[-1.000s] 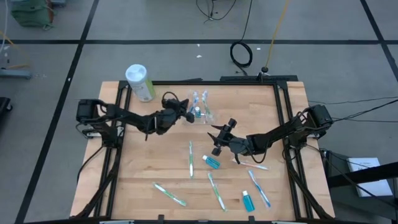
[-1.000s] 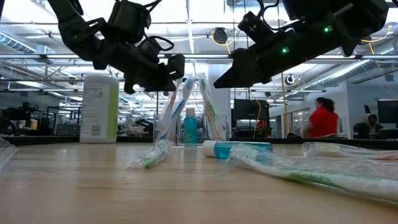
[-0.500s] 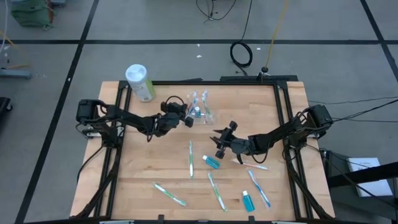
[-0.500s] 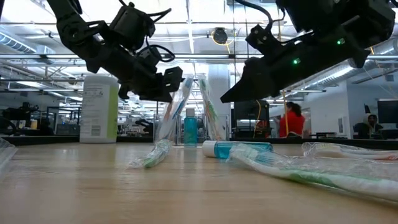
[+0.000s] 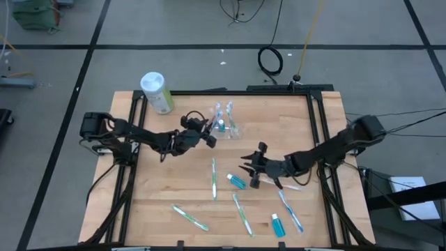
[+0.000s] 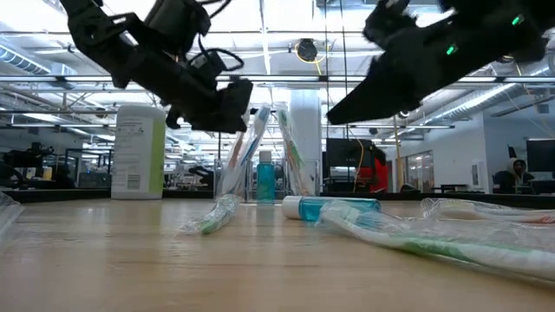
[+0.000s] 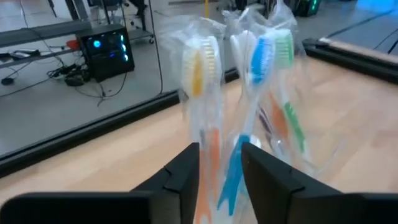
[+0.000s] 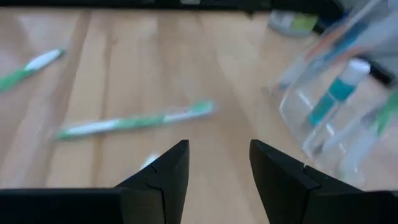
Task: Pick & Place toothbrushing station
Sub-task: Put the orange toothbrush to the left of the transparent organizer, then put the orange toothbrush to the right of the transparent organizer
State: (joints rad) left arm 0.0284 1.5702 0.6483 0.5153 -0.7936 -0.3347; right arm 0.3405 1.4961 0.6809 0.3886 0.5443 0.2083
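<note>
The toothbrushing station (image 5: pixel 224 124) is a clear holder at the table's far middle. It stands on its base with wrapped toothbrushes (image 7: pixel 249 81) and a small teal bottle (image 6: pixel 264 178) upright in it. My left gripper (image 5: pixel 210 139) hovers open just to the station's left and near side, and the wrapped brush handles (image 7: pixel 221 162) show beyond the gap between its fingers. My right gripper (image 5: pixel 252 169) hangs open above the table's middle, close to a teal tube (image 5: pixel 238 181), with nothing between its fingers (image 8: pixel 168 174).
A pale-green cylinder with a white lid (image 5: pixel 157 90) stands at the far left corner. Several wrapped toothbrushes (image 5: pixel 214 178) (image 5: pixel 242 213) (image 5: pixel 189 217) and another teal tube (image 5: pixel 277 224) lie loose on the near half. The black frame rail (image 5: pixel 317 125) runs along the right side.
My left gripper has drawn back a little from the station toward the table's near edge. My right gripper has moved toward the near and right edges, away from the station. The station and its brushes stay where they were.
</note>
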